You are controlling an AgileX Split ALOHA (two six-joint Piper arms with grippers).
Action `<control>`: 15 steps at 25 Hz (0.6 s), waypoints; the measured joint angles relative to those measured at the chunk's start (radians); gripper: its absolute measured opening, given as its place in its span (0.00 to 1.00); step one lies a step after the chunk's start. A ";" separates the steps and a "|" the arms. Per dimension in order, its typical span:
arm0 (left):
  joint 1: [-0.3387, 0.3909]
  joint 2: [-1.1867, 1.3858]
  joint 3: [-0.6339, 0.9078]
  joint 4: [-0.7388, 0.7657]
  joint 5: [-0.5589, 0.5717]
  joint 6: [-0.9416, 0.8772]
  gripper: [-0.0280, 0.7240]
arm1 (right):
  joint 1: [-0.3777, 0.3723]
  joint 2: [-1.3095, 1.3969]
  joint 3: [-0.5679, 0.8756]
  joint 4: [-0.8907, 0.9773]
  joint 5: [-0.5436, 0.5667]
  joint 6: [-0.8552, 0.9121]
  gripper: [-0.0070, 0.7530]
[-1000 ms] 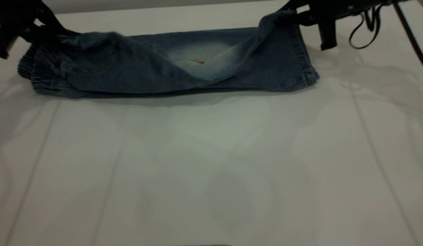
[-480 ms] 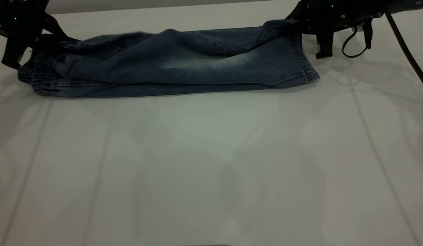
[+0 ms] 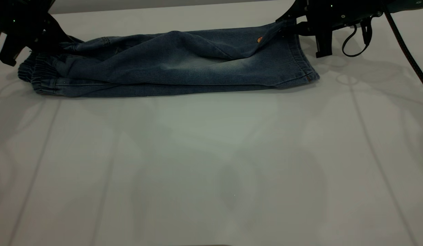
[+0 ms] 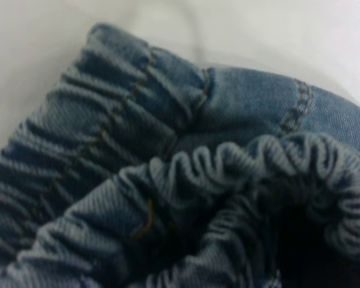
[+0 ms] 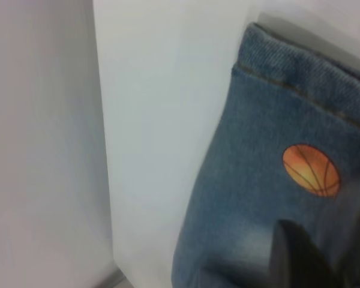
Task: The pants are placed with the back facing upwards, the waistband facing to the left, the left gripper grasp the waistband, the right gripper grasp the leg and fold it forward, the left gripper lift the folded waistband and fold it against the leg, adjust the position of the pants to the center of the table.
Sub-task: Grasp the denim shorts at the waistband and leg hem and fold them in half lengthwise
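The pants (image 3: pixel 170 65) lie folded lengthwise along the far side of the table (image 3: pixel 211 164), with the waistband (image 3: pixel 40 73) at the left. My left gripper (image 3: pixel 52 39) sits at the far left, shut on the waistband; its wrist view is filled by ruched elastic denim (image 4: pixel 108 120). At the far right, my right gripper (image 3: pixel 288 29) is shut on the hem end of the upper leg (image 3: pixel 266 65), holding that edge slightly raised. An orange basketball print (image 3: pixel 259 39) shows near the raised edge. In the right wrist view, one dark finger (image 5: pixel 300 258) overlaps denim bearing the print (image 5: pixel 311 170).
A black cable loop (image 3: pixel 355 41) hangs beside the right gripper, and a thicker cable (image 3: pixel 409 54) runs down the right edge. The table's far edge lies just behind the pants. The wide near half of the table holds nothing.
The raised top layer has come forward and down onto the lower leg, covering part of the pale patch. Since half a second ago, the right gripper's edge has lifted slightly, exposing the orange print.
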 joint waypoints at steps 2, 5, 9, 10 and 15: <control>0.000 0.000 0.000 0.000 0.000 0.022 0.29 | -0.005 -0.001 -0.010 0.000 0.004 -0.003 0.26; 0.000 0.000 -0.001 0.000 0.000 0.049 0.40 | -0.010 -0.001 -0.049 0.000 0.005 -0.007 0.36; 0.000 -0.018 -0.001 0.000 -0.011 0.114 0.50 | -0.017 -0.002 -0.079 0.001 0.008 -0.008 0.45; 0.000 -0.024 -0.001 0.000 -0.019 0.134 0.51 | -0.018 -0.002 -0.079 0.001 0.009 -0.008 0.47; 0.000 -0.053 -0.001 0.000 -0.035 0.289 0.53 | -0.018 -0.002 -0.079 0.001 0.082 -0.102 0.53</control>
